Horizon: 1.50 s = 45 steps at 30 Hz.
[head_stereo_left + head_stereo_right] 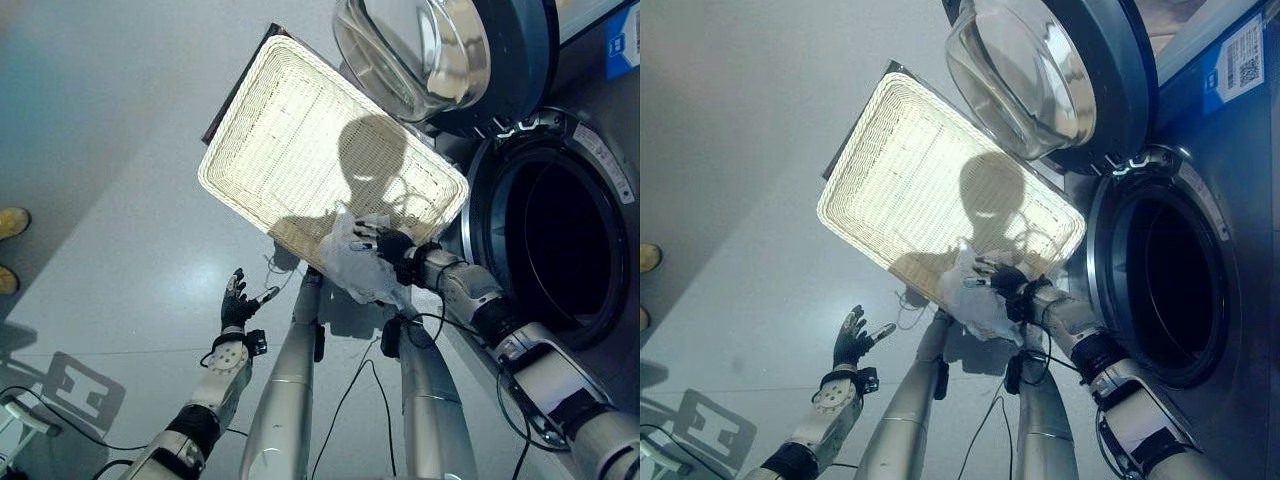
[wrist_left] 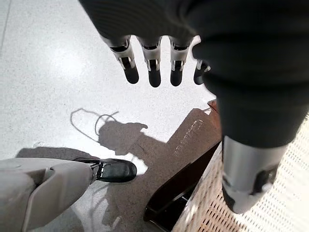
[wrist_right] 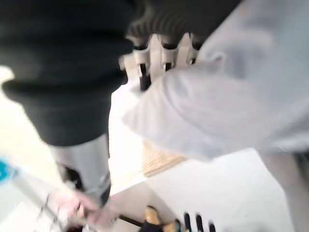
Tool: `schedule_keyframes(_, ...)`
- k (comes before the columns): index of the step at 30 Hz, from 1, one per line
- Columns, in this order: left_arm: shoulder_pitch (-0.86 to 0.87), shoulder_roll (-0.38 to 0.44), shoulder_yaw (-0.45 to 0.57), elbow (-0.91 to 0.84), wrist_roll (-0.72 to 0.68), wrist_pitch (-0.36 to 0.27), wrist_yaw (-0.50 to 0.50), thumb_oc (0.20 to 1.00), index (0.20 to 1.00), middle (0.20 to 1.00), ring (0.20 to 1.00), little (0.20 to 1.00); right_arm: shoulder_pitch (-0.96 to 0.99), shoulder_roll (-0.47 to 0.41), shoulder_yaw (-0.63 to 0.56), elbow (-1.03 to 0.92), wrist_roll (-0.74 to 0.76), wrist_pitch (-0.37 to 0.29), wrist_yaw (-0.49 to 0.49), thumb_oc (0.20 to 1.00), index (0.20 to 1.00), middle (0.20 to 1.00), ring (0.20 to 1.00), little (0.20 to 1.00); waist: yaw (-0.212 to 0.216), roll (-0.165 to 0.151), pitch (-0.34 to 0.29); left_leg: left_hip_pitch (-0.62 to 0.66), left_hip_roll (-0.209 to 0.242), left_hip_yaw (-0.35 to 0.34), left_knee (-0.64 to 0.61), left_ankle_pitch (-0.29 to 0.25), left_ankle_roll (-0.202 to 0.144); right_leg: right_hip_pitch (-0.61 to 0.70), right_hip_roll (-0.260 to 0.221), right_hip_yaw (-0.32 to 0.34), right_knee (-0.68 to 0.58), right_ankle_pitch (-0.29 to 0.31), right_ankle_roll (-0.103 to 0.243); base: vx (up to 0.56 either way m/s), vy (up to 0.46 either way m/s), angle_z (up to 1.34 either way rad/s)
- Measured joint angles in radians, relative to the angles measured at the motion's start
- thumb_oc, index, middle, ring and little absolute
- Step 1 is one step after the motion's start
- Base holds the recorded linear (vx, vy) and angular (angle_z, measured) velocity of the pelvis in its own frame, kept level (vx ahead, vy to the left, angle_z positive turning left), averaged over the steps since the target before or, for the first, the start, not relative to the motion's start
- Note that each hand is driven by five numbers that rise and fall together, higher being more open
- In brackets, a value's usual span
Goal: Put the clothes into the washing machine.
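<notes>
Nearest the robot, the left hand (image 1: 236,303) hangs over the grey floor (image 1: 110,200) with its fingers straight and spread, holding nothing. Its wrist view brings in the robot's own grey leg (image 2: 38,186) and black foot (image 2: 113,170) on the floor beside the basket's dark stand. Farther out, the right hand (image 1: 385,243) has its fingers curled into a white garment (image 1: 355,262), a thin, crumpled, pale cloth that hangs at the near edge of the wicker basket (image 1: 300,140). The right wrist view shows the cloth draped over the fingers (image 3: 143,72), with woven wicker below it. The pale, flat basket lies on its stand to the left of the washing machine (image 1: 590,140). Its dark drum opening (image 1: 565,245) faces the robot, and the glass door (image 1: 420,50) is swung open, overhanging the basket's far corner.
</notes>
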Motion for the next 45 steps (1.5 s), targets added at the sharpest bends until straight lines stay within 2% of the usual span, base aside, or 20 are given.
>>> schedule_keyframes(3,0.000,-0.009,0.001,-0.003,0.000,-0.001,0.001,1.000,1.000,1.000,1.000,1.000,-0.013,-0.012,0.019,-0.078,-0.188,-0.038,-0.069,1.000,1.000,1.000,1.000,1.000,0.001,0.000,0.000,0.000,-0.002,-0.001,0.000,0.000,0.000,-0.001,-0.001,-0.001,0.004,-0.002,-0.001,0.00,0.001,0.01)
schedule_keyframes(7,0.000,-0.009,0.003,-0.002,0.001,-0.002,0.001,1.000,1.000,1.000,1.000,1.000,-0.036,-0.064,0.066,-0.127,-0.441,-0.014,-0.090,1.000,1.000,1.000,1.000,1.000,0.001,0.000,0.000,-0.001,-0.002,-0.002,-0.001,0.000,0.000,0.000,-0.002,-0.002,0.004,-0.006,0.003,0.00,0.000,0.01)
schedule_keyframes(9,0.000,-0.008,0.006,-0.001,0.001,-0.003,0.001,1.000,1.000,1.000,1.000,1.000,-0.042,-0.088,0.093,-0.129,-0.486,-0.006,-0.086,1.000,1.000,1.000,1.000,1.000,0.000,0.000,0.000,-0.001,-0.001,-0.004,-0.001,0.000,0.000,0.002,-0.001,-0.004,0.002,-0.007,0.004,0.01,-0.009,0.02)
schedule_keyframes(11,0.000,-0.007,0.022,0.002,0.001,-0.014,-0.001,1.000,1.000,1.000,1.000,1.000,-0.043,-0.138,0.135,-0.130,-0.572,0.035,-0.058,1.000,1.000,1.000,1.000,1.000,0.001,-0.001,0.000,-0.002,0.003,-0.012,-0.001,0.000,0.000,0.008,0.000,-0.008,-0.006,-0.007,0.004,0.03,-0.040,0.05)
schedule_keyframes(14,0.000,0.007,0.024,0.002,0.001,-0.018,-0.004,1.000,1.000,1.000,1.000,1.000,-0.042,-0.159,0.153,-0.142,-0.618,0.077,-0.023,1.000,1.000,1.000,1.000,1.000,-0.002,-0.001,0.000,-0.003,0.003,-0.015,-0.001,0.002,0.002,0.008,0.001,-0.010,-0.007,-0.007,0.004,0.01,-0.011,0.01)
schedule_keyframes(17,0.000,0.021,0.024,0.002,0.001,-0.018,-0.007,1.000,1.000,1.000,1.000,1.000,-0.041,-0.161,0.160,-0.143,-0.649,0.118,0.022,1.000,1.000,1.000,1.000,1.000,-0.005,-0.001,0.000,-0.003,0.004,-0.015,-0.001,0.002,0.003,0.008,0.002,-0.010,-0.007,-0.007,0.004,0.00,0.000,0.00)
schedule_keyframes(23,-0.001,0.025,0.024,0.013,0.001,-0.017,-0.022,1.000,1.000,1.000,1.000,1.000,-0.047,-0.164,0.214,-0.124,-0.840,0.178,0.127,1.000,1.000,1.000,1.000,1.000,-0.010,-0.001,0.000,-0.015,0.005,-0.030,0.004,0.002,0.003,0.008,0.003,-0.020,-0.011,-0.007,0.004,0.01,-0.022,0.04)
schedule_keyframes(28,-0.001,0.026,0.021,0.017,0.001,-0.017,-0.022,1.000,1.000,1.000,1.000,1.000,-0.082,-0.142,0.249,-0.052,-0.883,0.213,0.187,1.000,1.000,1.000,1.000,1.000,-0.008,-0.001,0.000,-0.024,0.002,-0.046,0.004,0.002,0.002,0.007,0.002,-0.036,-0.011,-0.008,0.006,0.02,-0.045,0.06)
schedule_keyframes(36,-0.005,0.031,0.019,0.017,0.002,-0.016,-0.023,1.000,1.000,1.000,1.000,1.000,-0.134,-0.079,0.251,0.072,-0.868,0.235,0.180,1.000,1.000,1.000,1.000,1.000,0.003,-0.001,0.000,-0.055,-0.005,-0.062,0.007,0.003,0.001,-0.019,-0.006,-0.047,-0.007,-0.011,0.009,0.01,-0.018,0.04)
schedule_keyframes(40,-0.006,0.030,0.012,0.017,0.002,-0.017,-0.023,1.000,1.000,1.000,1.000,1.000,-0.188,-0.035,0.256,0.145,-0.870,0.272,0.187,1.000,1.000,1.000,1.000,1.000,0.005,-0.001,0.000,-0.082,-0.008,-0.069,0.007,0.006,-0.001,-0.047,-0.013,-0.051,-0.002,-0.012,0.009,0.01,0.003,0.02)
schedule_keyframes(45,-0.027,0.017,-0.042,0.018,0.011,-0.023,-0.020,1.000,1.000,1.000,1.000,1.000,-0.229,0.038,0.240,0.325,-0.855,0.323,0.182,1.000,1.000,1.000,1.000,1.000,0.045,0.001,-0.001,-0.117,-0.010,-0.086,-0.001,0.012,-0.010,-0.094,-0.020,-0.062,0.033,-0.035,0.003,0.00,0.001,0.08)
